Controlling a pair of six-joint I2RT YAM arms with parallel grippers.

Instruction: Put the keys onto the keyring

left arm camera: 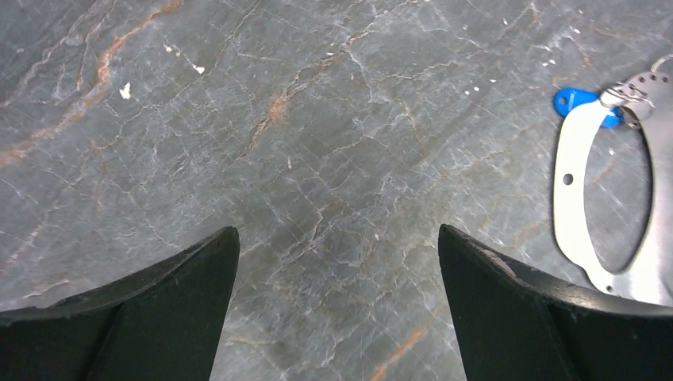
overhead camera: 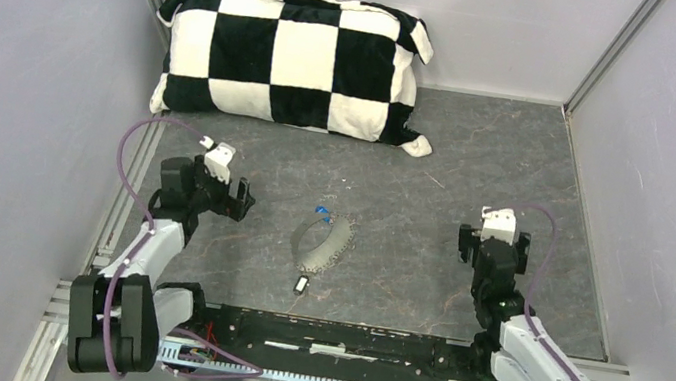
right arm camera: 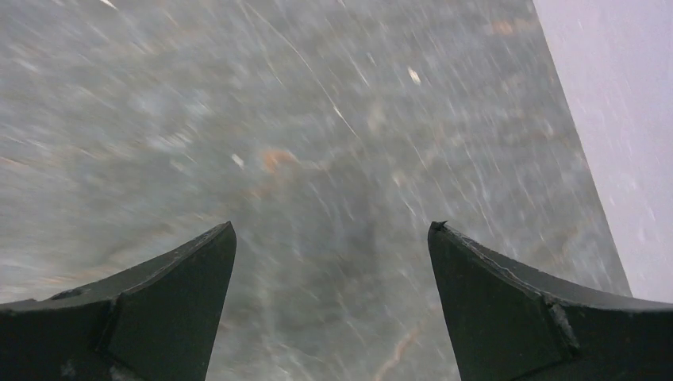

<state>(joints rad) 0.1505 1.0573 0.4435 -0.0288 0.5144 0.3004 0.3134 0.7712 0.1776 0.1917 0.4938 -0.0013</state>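
- Black fingers of the left gripper [left arm camera: 337, 238] stand wide apart with nothing between them, hovering over bare grey marbled table [left arm camera: 238, 119].
- Equally spread and empty, the right gripper [right arm camera: 332, 230] looks down on blurred tabletop beside a pale wall [right arm camera: 619, 95].
- Silvery, the keyring [left arm camera: 570, 208] lies flat at mid-table between the two arms, just right of the left fingers.
- At the ring's far end the blue key [left arm camera: 573, 100] touches it; I cannot tell whether it is threaded on.
- Right up against the ring, the black key [overhead camera: 302, 284] lies on its near side.
- Likely step: drawing both arms back to rest, leaving the keys and ring where they lie. Best to descend straight over it, close across its head, and let the other arm pin the ring so it does not slide. A small flat key may slip.
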